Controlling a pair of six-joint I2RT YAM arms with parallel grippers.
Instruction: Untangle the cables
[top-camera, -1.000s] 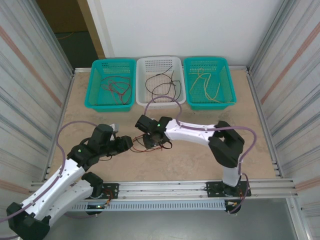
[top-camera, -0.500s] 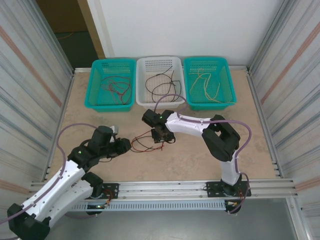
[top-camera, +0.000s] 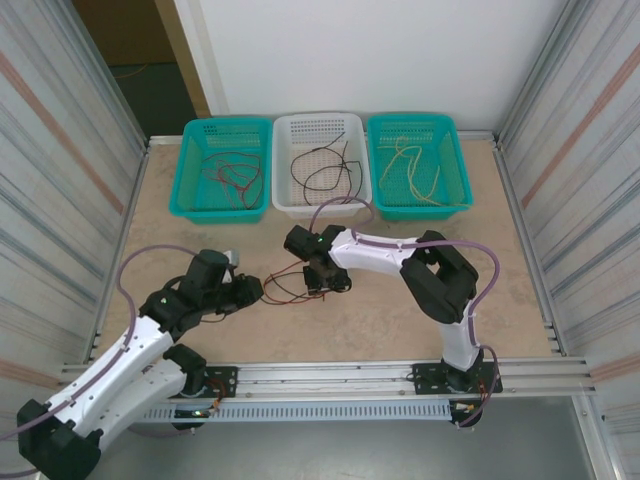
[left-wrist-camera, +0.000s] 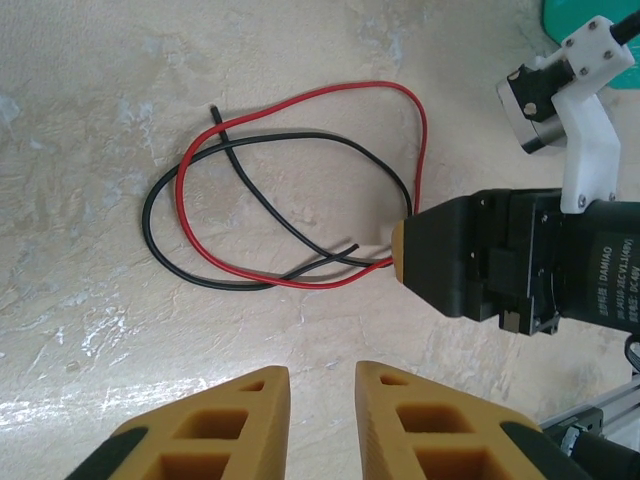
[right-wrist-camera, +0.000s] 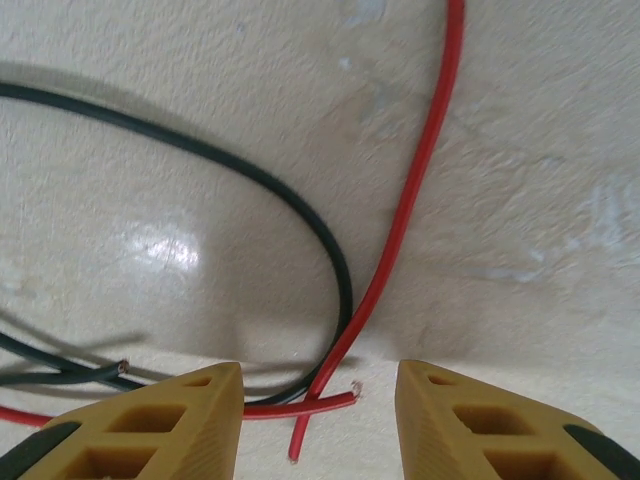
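Cables (top-camera: 285, 288): most sorted into baskets (top-camera: 318, 122), far edge; to separate: red cable (left-wrist-camera: 300, 95), black cable (left-wrist-camera: 300, 137), crossed mid-bench (top-camera: 380, 320). My right end effector (right-wrist-camera: 320, 385) spread around red end; left end effector (left-wrist-camera: 322, 375) narrowly parted, empty.

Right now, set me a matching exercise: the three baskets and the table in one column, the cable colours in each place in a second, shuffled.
Column one:
1. left teal basket
2. white basket
3. right teal basket
4. table

Column two:
a. yellow cables
b. a red cable and a black cable, looped across each other
c. black cables
d. red cables

Pairs: 1-d, 2-c, 3-a, 4-b.
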